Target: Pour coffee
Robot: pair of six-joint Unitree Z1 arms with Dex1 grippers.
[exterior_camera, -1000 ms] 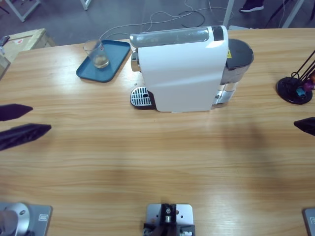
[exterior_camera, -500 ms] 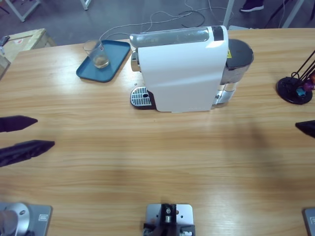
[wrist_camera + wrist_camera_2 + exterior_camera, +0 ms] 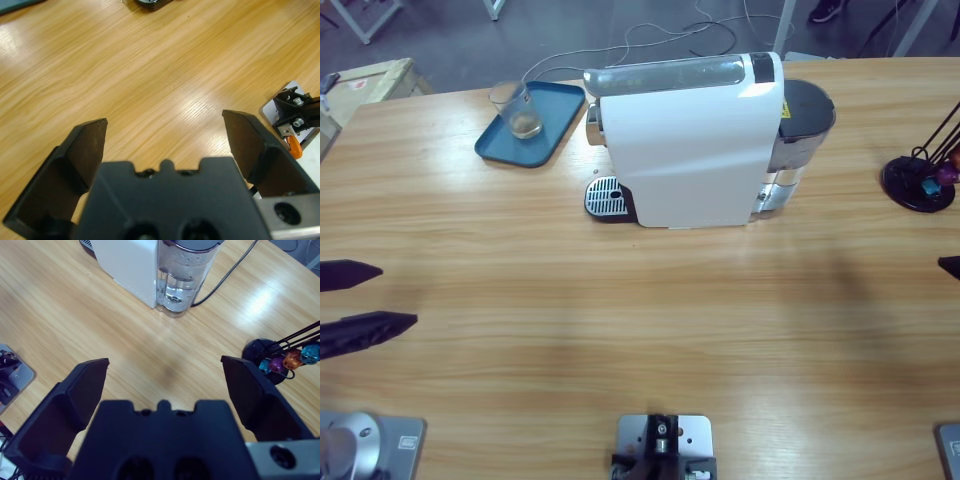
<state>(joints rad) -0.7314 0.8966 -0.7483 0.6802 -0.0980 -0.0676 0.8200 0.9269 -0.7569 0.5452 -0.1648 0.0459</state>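
A: What was nearest?
B: The left gripper (image 3: 162, 132) and right gripper (image 3: 165, 372), both spread over bare table (image 3: 650, 330), gripping nothing.
A: Anything else the wrists caught?
B: The machine's water tank (image 3: 182, 277).
A: And the coffee (image 3: 526, 127)?
B: Far off, in the upright glass (image 3: 516, 108) on the blue tray (image 3: 555, 120), left of the coffee machine (image 3: 690, 140).

Shallow tan-brown coffee (image 3: 526, 127), faint, pooled at the bottom of an upright clear glass (image 3: 517, 108); sits toward 11 o'clock on the table, on a blue tray (image 3: 558, 114).
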